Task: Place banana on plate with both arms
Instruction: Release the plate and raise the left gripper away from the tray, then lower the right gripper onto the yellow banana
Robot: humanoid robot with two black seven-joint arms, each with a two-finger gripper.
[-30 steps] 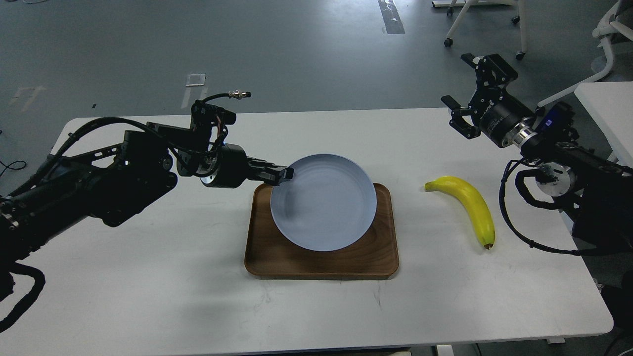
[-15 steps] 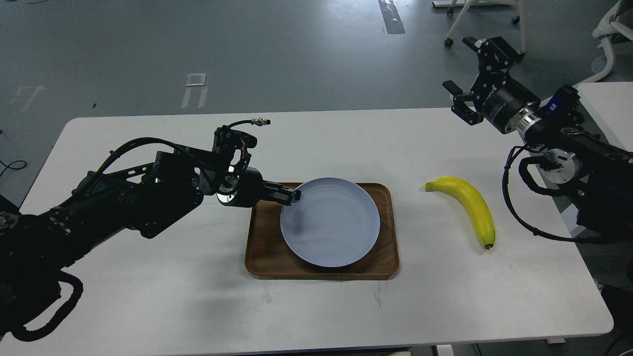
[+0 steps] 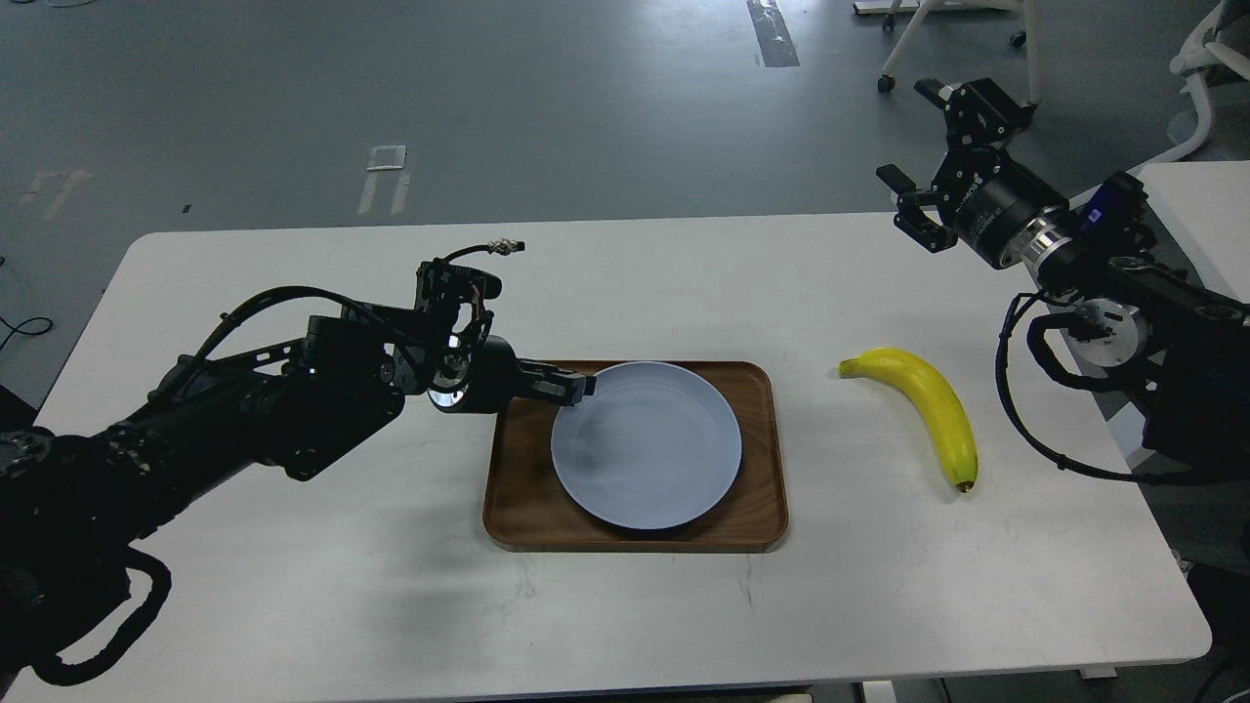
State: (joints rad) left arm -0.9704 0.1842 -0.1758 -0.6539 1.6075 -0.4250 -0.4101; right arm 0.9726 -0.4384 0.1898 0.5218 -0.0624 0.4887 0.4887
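From my station, my left gripper (image 3: 576,388) was clamped on the left rim of the plate (image 3: 646,446), which lay flat in the wooden tray (image 3: 518,488) near the middle of the white table (image 3: 391,605). The banana (image 3: 928,405) lay on the bare table to the right of the tray, apart from it, stem end nearest the plate. My right gripper (image 3: 933,161) hung high above the table's far right corner, fingers spread and holding nothing, well away from the fruit. The risk I saw first was on the left — pulling that arm back without letting go of the rim cleanly could drag or tip the plate up the tray's lip. On the right, the fruit's smooth curved skin looked likely to roll or squirt out of a two-finger pinch, especially near its tapering ends. Carried across, it could also clip my left wrist if that arm sat at the plate — a collision I judged quite possible.
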